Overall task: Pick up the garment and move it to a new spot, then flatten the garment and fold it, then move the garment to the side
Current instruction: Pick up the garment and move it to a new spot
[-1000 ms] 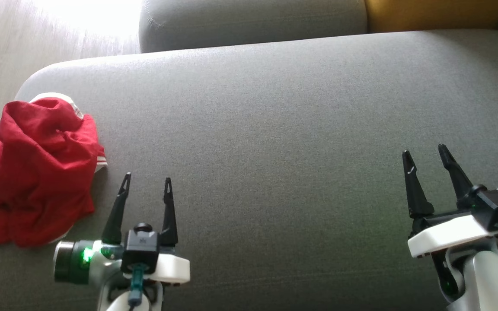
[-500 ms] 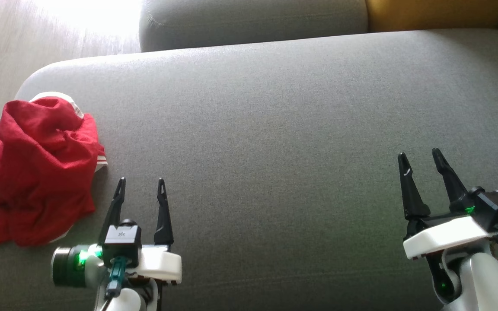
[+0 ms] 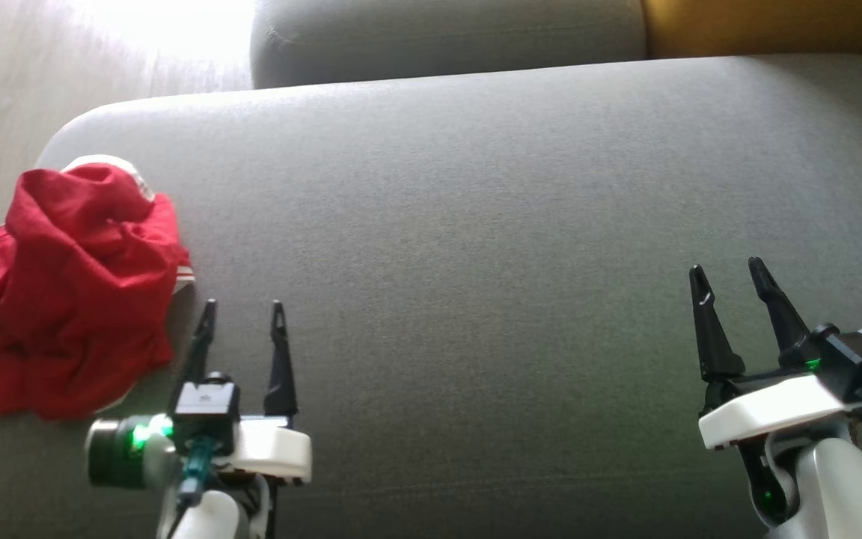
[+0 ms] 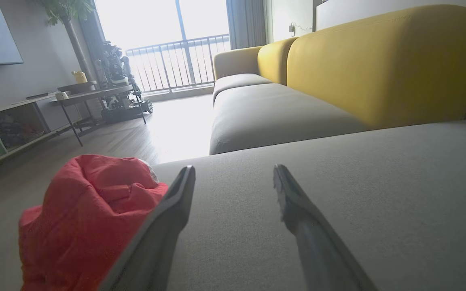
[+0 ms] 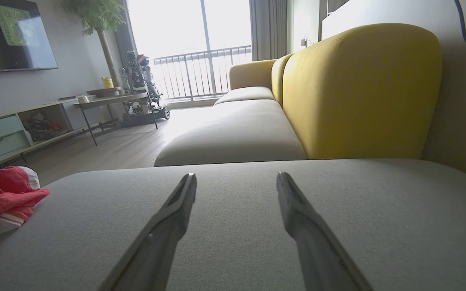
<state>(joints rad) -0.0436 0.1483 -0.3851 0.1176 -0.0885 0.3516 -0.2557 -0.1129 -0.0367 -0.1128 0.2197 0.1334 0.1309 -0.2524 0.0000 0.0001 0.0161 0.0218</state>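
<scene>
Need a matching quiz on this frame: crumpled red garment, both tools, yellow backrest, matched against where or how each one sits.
1. crumpled red fabric garment
2. left tool
3. right tool
4. yellow upholstered backrest

A. open, over the seat's right side, far from the garment
B. bunched at the left end of the grey fabric seat cushion
C. behind the seat, far right
D. open, close beside the garment

Pairs: 1-B, 2-D, 3-A, 4-C
</scene>
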